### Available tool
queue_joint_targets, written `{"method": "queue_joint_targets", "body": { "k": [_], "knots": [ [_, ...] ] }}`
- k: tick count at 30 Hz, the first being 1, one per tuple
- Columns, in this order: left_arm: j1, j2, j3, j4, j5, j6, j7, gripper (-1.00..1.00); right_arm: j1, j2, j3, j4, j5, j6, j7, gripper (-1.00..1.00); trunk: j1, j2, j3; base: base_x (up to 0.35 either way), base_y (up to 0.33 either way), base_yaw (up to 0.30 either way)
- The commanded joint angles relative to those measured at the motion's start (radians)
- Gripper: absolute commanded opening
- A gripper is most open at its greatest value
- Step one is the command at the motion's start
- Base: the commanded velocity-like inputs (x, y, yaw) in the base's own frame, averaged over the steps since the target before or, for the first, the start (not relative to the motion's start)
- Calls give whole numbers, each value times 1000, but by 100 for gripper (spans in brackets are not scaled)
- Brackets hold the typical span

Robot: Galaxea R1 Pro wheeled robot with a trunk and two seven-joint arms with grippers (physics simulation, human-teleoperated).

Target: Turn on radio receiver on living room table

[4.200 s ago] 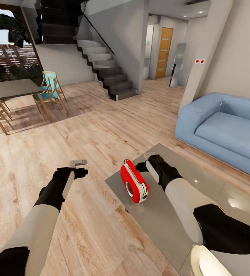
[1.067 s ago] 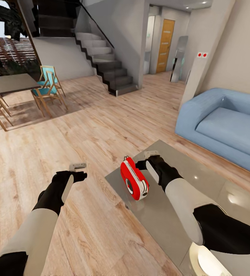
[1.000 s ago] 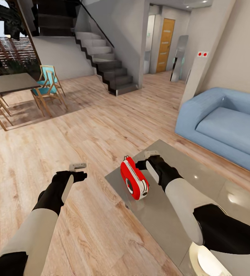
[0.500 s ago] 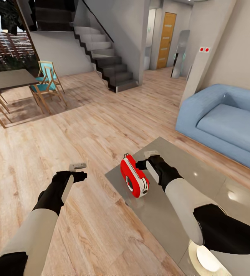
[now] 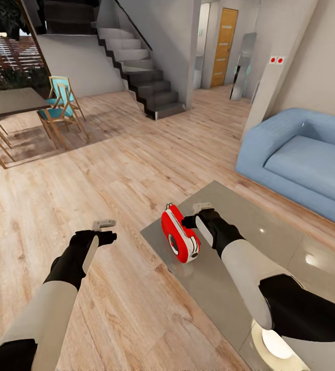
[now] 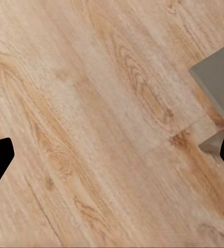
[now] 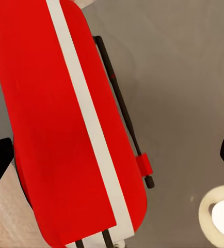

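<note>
The radio receiver (image 5: 179, 240) stands near the bench's (image 5: 270, 247) corner; the right gripper (image 5: 200, 214) hovers just beside it with jaws wide, likely lining up its switch; the left gripper (image 5: 104, 230), jaws wide, idles over the floor (image 5: 110, 170).

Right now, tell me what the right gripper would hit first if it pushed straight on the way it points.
Probably the radio receiver: the right wrist view looks along the right gripper onto its red body on the table. Depth is unclear.

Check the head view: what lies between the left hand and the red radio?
Bare wood floor, then the table edge; nothing else separates the left hand from the radio.
</note>
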Motion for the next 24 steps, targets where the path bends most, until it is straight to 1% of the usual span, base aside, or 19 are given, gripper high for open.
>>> {"method": "queue_joint_targets", "body": {
  "k": [1, 24],
  "knots": [
    [1, 0, 0, 0, 0, 0, 0, 100, 0, 0, 0, 0, 0, 0, 0, 100, 0, 0, -2, 0, 0, 0],
    [4, -6, 0, -2, 0, 0, 1, 100, 0, 0, 0, 0, 0, 0, 0, 100, 0, 0, -38, 0, 0, 0]
  ]
}}
